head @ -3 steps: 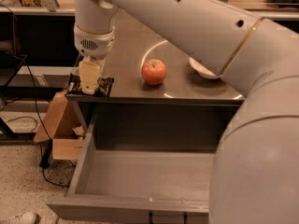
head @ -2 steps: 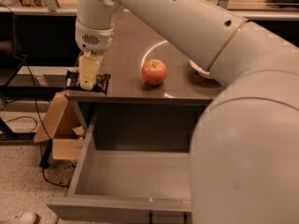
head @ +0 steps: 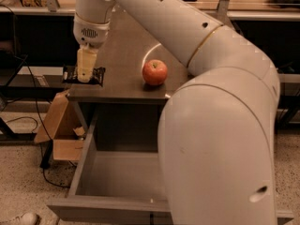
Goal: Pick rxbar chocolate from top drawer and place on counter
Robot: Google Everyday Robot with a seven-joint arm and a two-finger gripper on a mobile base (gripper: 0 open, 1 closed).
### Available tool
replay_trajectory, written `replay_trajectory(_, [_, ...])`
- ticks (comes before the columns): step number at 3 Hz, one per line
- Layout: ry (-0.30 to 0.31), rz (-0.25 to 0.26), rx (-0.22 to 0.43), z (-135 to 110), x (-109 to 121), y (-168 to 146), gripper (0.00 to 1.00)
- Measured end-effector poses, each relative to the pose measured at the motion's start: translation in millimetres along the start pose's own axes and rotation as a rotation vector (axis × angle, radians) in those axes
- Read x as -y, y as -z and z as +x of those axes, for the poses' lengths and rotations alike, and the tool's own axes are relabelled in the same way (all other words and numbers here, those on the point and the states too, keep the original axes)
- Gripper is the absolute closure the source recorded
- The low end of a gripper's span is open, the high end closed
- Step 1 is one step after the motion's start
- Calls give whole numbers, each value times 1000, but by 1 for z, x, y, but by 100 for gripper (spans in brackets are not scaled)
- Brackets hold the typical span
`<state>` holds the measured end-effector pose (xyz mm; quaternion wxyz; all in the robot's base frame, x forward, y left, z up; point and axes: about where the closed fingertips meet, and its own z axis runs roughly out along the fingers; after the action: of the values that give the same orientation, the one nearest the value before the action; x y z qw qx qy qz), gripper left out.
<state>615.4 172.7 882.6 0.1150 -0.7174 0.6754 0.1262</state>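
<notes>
The rxbar chocolate, a flat black wrapper, is at the counter's front left corner, its left end past the edge. My gripper comes straight down on its middle, and the cream fingers are shut on it. I cannot tell whether the bar rests on the counter or hangs just above it. The top drawer stands pulled out below the counter, and the part of its grey inside that shows holds nothing. My arm hides its right part.
A red apple sits on the counter to the right of the bar, beside a bright ring reflection. A brown cardboard box stands on the floor left of the drawer, with cables near it. My white arm fills the right half of the view.
The gripper and bar have shifted slightly left at the counter's corner. My arm's bulk has swung further across the right of the view and now covers the pale object to the right of the apple.
</notes>
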Motion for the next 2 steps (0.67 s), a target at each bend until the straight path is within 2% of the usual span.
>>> replay_trajectory(1, [1, 6, 9, -3, 3, -2, 100])
replay_trajectory(2, [-33, 17, -26, 14, 13, -4, 100])
